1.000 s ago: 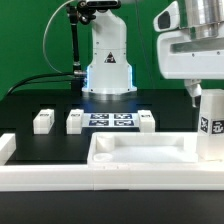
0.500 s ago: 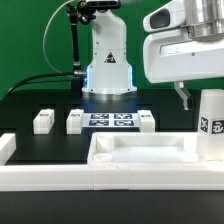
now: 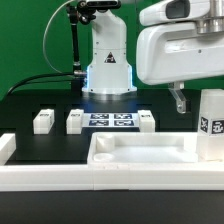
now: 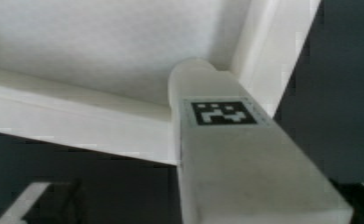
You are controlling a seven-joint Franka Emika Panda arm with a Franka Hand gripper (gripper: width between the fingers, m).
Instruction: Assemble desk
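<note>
One shallow rimmed tabletop panel point(image 3: 140, 150) lies on the black bench point(image 3: 30, 100). Its hollow holds a single leg post point(image 3: 211, 125), upright in the corner at the exterior view's right, with its tag toward the camera. Behind the panel three loose posts lie in a row: a first post point(image 3: 42, 121), a second post point(image 3: 75, 121) and a third post point(image 3: 146, 121). The marker board point(image 3: 110, 120) lies between the last two. A long white barrier wall point(image 3: 50, 182) runs across the front.

The arm point(image 3: 185, 45) fills the upper right. One grey finger point(image 3: 180, 100) hangs near the upright post's top, apart from it. The jaws stand wide open.

Only the wrist view shows the post's tag point(image 4: 223, 112) close up against the panel's corner rim point(image 4: 268, 40).
</note>
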